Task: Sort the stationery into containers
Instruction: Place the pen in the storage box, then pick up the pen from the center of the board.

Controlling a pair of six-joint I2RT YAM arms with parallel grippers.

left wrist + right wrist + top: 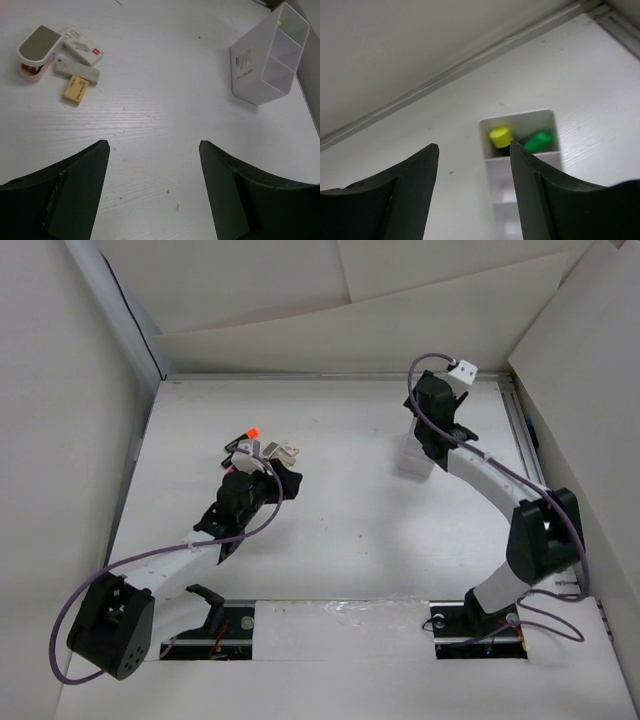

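Observation:
The stationery lies in a small pile [262,447] left of the table's centre, with a black marker's orange cap [252,432] at its far side. The left wrist view shows a pink-and-white stapler [36,49], a white staple box [82,46], a grey eraser [77,73] and a yellow eraser [75,90]. My left gripper [287,483] [152,150] is open and empty, just short of the pile. The white compartmented container [412,456] [260,65] [520,165] holds a yellow-capped marker [500,136] and a green-capped marker [538,141]. My right gripper [425,440] [474,147] is open and empty above it.
White cardboard walls [330,330] close in the table [350,530] at the back and both sides. A metal rail [520,435] runs along the right edge, near the right arm's elbow [545,530].

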